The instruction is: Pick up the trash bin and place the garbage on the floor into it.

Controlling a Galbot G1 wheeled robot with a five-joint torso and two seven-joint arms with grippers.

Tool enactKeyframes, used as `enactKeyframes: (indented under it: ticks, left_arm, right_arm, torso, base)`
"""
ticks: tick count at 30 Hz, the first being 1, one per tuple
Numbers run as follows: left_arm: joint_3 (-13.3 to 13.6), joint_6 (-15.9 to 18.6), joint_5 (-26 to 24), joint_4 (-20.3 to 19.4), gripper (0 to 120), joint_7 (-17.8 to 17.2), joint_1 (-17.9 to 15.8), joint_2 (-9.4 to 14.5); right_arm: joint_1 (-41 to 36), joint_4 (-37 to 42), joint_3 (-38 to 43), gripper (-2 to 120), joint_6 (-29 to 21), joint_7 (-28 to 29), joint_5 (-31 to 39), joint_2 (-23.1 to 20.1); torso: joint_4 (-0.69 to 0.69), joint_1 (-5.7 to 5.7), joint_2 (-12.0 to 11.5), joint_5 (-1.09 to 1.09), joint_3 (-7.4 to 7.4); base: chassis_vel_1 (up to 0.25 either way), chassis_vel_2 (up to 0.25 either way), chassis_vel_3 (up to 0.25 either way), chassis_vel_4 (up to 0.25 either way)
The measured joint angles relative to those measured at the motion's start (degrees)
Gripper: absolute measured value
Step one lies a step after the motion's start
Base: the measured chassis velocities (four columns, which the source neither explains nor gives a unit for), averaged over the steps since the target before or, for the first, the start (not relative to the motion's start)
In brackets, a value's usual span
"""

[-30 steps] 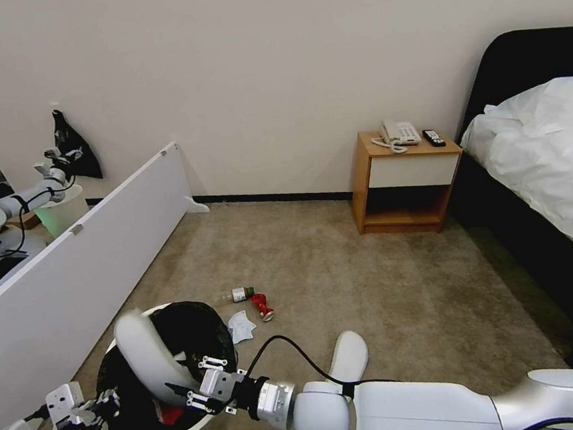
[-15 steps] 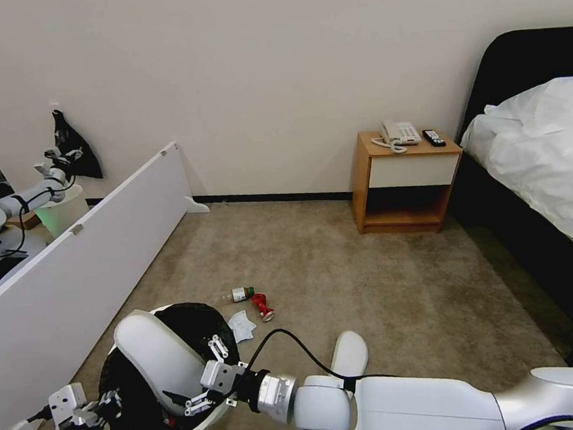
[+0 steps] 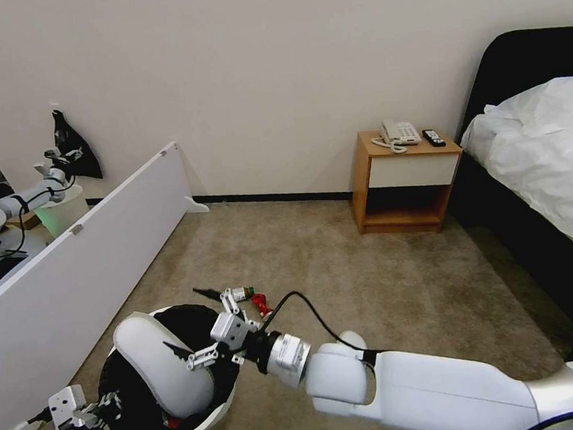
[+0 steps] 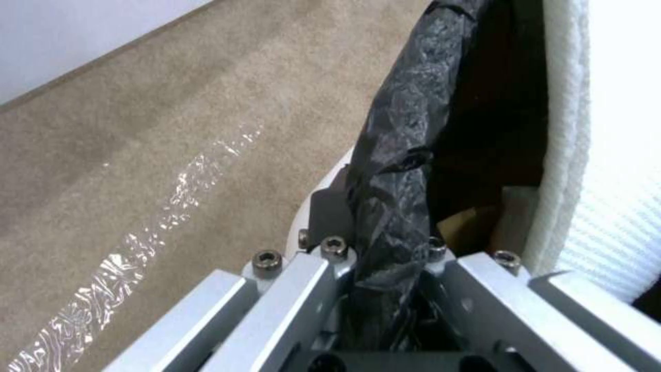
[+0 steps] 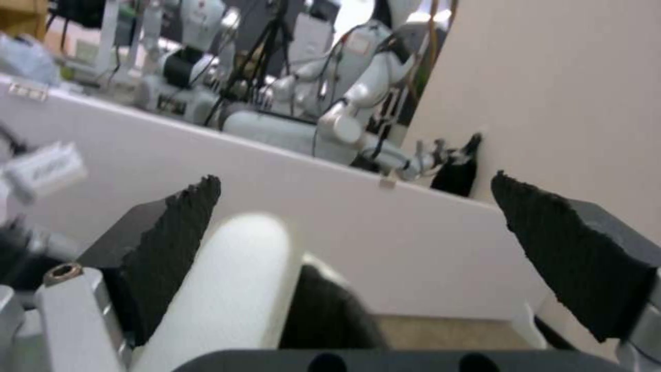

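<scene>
Two claws are at work near the bin (image 3: pixel 213 412), which sits on the carpet (image 3: pixel 373 288) at the near left. Left claw (image 4: pixel 386 289) is clamped on the bin's black bag rim. Right claw (image 3: pixel 206 326) hangs spread apart over the bin's right rim. One white slipper (image 3: pixel 162 366) stands half in the bin, long way up. Another slipper (image 3: pixel 351 340) peeks out behind the right arm. Small bottle (image 3: pixel 242 292) and red can (image 3: pixel 261 303) lie just beyond the right claw.
</scene>
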Motion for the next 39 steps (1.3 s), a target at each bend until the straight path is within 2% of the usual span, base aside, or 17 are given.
enactKeyframes:
  ticks: [3,5,8,10,13,18,19,21,22,24,25,29,30,32,33,35,39]
  left_arm:
    - [0.0,0.0,0.0,0.0,2,0.0,0.0,0.0]
    - [-0.2,0.0,0.1,0.2,2,0.1,0.2,-0.1]
    - [-0.2,0.0,0.1,0.2,2,0.1,0.2,-0.2]
    - [-0.5,0.0,0.3,0.2,2,0.1,0.2,-0.2]
    - [-0.7,0.0,0.4,0.2,2,0.1,0.4,-0.2]
    - [-1.8,0.0,0.8,0.0,2,0.2,1.0,-0.2]
    - [-1.8,0.0,0.8,0.0,2,0.2,1.0,-0.2]
    - [-2.1,0.0,0.9,-0.3,2,0.2,1.1,-0.5]
    - [-2.1,0.0,0.9,-0.3,2,0.2,1.1,-0.5]
    - [-2.4,0.0,1.7,-0.7,2,0.4,1.1,-1.2]
    - [-2.4,0.0,1.7,-0.7,2,0.4,1.1,-1.2]
    - [-2.6,0.0,2.3,-1.4,2,0.5,1.0,-2.4]
    - [-2.6,0.0,2.3,-1.4,2,0.5,1.0,-2.4]
    - [-2.7,0.0,2.9,-1.7,2,0.9,1.2,-3.1]
    - [-2.7,0.0,2.9,-1.7,2,0.9,1.2,-3.1]
    - [-2.8,0.0,3.3,-1.9,2,1.1,1.4,-3.4]
    - [-2.9,0.0,3.6,-2.0,2,1.2,1.5,-3.5]
  right_arm:
    - [-0.4,0.8,1.5,100,-0.1,0.1,0.5,-0.4]
    - [-1.5,3.6,7.6,100,-0.4,0.1,2.6,-1.5]
    - [-1.8,4.2,9.7,100,-0.5,0.1,3.3,-1.8]
    - [-3.8,5.3,18.0,100,-0.5,0.0,5.5,-3.0]
    - [-4.7,5.4,20.7,100,-0.5,-0.1,6.4,-3.5]
    - [-10.8,6.2,36.2,100,-1.3,0.4,13.1,-7.0]
    - [-10.8,6.2,36.2,100,-1.3,0.4,13.1,-7.0]
    - [-13.3,6.3,43.4,100,-2.0,1.4,16.4,-7.8]
    - [-13.3,6.3,43.4,100,-2.0,1.4,16.4,-7.8]
    - [-16.3,6.9,51.3,100,-2.8,1.9,18.7,-8.3]
    - [-16.3,6.9,51.3,100,-2.8,1.9,18.7,-8.3]
    - [-23.4,9.4,63.3,100,-3.7,2.2,21.2,-8.4]
    - [-23.4,9.4,63.3,100,-3.7,2.2,21.2,-8.4]
    - [-30.1,11.5,69.6,100,-4.2,2.4,22.4,-8.6]
    - [-30.1,11.5,69.6,100,-4.2,2.4,22.4,-8.6]
    - [-37.0,13.1,75.4,100,-4.3,2.3,22.6,-8.9]
    - [-41.1,14.1,78.6,100,-4.3,2.2,22.7,-9.1]
  torso:
    - [0.00,0.00,0.0,0.00,0.00]
    - [0.00,0.00,0.0,0.00,0.00]
    - [0.00,0.00,0.0,0.00,0.00]
    - [0.00,0.00,0.0,0.00,0.00]
    - [0.00,0.00,0.0,0.00,0.00]
    - [0.00,0.00,0.0,0.01,0.00]
    - [0.00,0.00,0.0,0.01,0.00]
    - [0.00,0.00,0.0,0.01,0.00]
    - [0.00,0.00,0.0,0.01,0.00]
    - [-0.01,0.00,0.0,0.01,0.00]
    - [-0.01,0.00,0.0,0.01,0.00]
    - [-0.01,0.00,0.0,0.00,0.00]
    - [-0.01,0.00,0.0,0.00,0.00]
    - [-0.01,0.00,0.0,0.01,0.00]
    - [-0.01,0.00,0.0,0.01,0.00]
    - [-0.02,0.00,0.0,0.02,0.00]
    - [-0.02,0.00,0.0,0.00,-0.01]
  base:
    - [0.000,0.000,0.000,0.000]
    - [0.000,0.000,0.000,0.000]
    - [0.000,0.000,0.000,0.000]
    - [0.000,0.000,0.000,0.000]
    - [0.000,0.000,0.000,0.000]
    - [0.000,0.000,0.000,0.000]
    - [0.000,0.000,0.000,0.000]
    - [0.000,0.000,0.000,0.000]
    - [0.000,0.000,0.000,0.000]
    - [0.000,0.000,0.000,0.000]
    - [0.000,0.000,0.000,0.000]
    - [0.000,0.000,0.000,0.000]
    - [0.000,0.000,0.000,0.000]
    - [0.000,0.000,0.000,0.000]
    - [0.000,0.000,0.000,0.000]
    - [0.000,0.000,0.000,0.000]
    - [0.000,0.000,0.000,0.000]
